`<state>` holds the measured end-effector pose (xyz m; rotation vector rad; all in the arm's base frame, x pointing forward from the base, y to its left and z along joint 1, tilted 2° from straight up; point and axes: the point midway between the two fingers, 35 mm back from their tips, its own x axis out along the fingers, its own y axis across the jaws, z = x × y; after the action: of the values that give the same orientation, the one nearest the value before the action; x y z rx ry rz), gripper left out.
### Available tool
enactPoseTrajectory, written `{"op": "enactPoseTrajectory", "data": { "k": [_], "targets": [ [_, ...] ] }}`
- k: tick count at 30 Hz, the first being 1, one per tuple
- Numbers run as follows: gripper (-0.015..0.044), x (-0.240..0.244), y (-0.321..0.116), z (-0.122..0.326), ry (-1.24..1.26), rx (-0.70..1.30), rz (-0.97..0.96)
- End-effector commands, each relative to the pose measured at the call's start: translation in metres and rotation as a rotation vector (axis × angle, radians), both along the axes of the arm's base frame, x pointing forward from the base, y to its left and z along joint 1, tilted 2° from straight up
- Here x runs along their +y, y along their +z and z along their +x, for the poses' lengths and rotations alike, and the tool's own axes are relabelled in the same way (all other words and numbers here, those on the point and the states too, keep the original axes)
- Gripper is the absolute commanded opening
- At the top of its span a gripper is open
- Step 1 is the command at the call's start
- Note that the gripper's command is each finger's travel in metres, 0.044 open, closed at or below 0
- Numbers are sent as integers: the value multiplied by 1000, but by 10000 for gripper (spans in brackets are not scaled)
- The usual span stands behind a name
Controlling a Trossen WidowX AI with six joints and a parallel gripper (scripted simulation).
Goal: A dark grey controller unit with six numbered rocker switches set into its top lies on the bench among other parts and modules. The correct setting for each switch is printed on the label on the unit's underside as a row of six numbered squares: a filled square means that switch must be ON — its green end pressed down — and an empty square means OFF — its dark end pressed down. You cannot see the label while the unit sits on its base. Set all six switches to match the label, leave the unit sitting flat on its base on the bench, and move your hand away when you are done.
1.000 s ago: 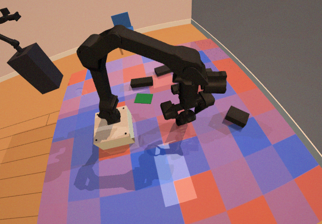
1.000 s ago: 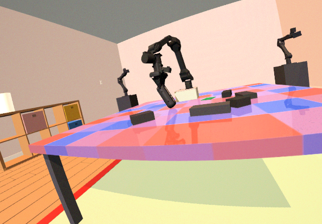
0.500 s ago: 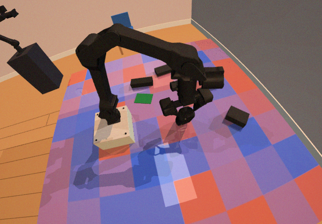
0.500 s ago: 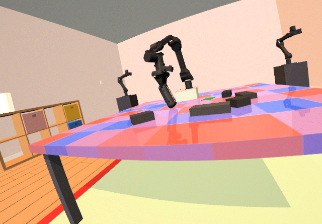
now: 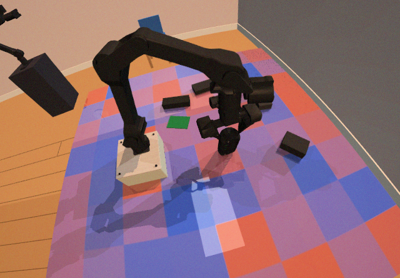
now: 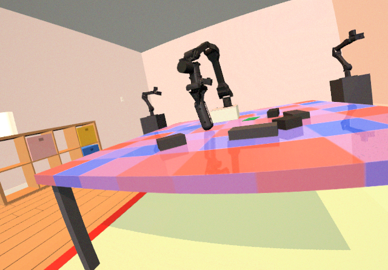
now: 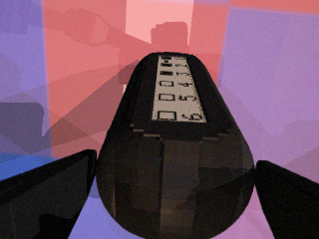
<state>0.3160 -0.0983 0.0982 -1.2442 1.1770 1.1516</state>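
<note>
Controller unit (image 5: 229,140) (image 6: 204,116) (image 7: 174,184): dark, matt, smooth, plastic-looking shell; label at 12 o'clock in wrist view pale, flat, paper-like. Arm (image 5: 185,55) (image 6: 216,66): black, plastic-looking, dull sheen. Tabletop (image 5: 252,239) (image 6: 250,160): smooth, glossy, reflections visible. Box under arm (image 5: 142,179) (image 6: 224,114): cream, smooth, matt. Floor at 9 o'clock in top view (image 5: 29,200): wood planks. Shelf unit at 9 o'clock in exterior view (image 6: 26,149): wood-look. Finishes were as noted.

A pale rectangular label (image 7: 177,92) on the dark grey controller unit with rounded sides (image 7: 175,184) carries the numerals 1, 2, 3, 4, 5 and 6. Squares 1, 2 and 3 are filled; 4, 5 and 6 are empty outlines.
</note>
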Motion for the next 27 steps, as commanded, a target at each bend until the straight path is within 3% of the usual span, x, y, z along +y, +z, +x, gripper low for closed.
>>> {"op": "enactPoseTrajectory", "data": {
  "k": [1, 27],
  "targets": [
    [338, 7, -3, -1, 0, 6, 9],
    [338, 28, -4, -1, 0, 6, 11]
  ]
}}
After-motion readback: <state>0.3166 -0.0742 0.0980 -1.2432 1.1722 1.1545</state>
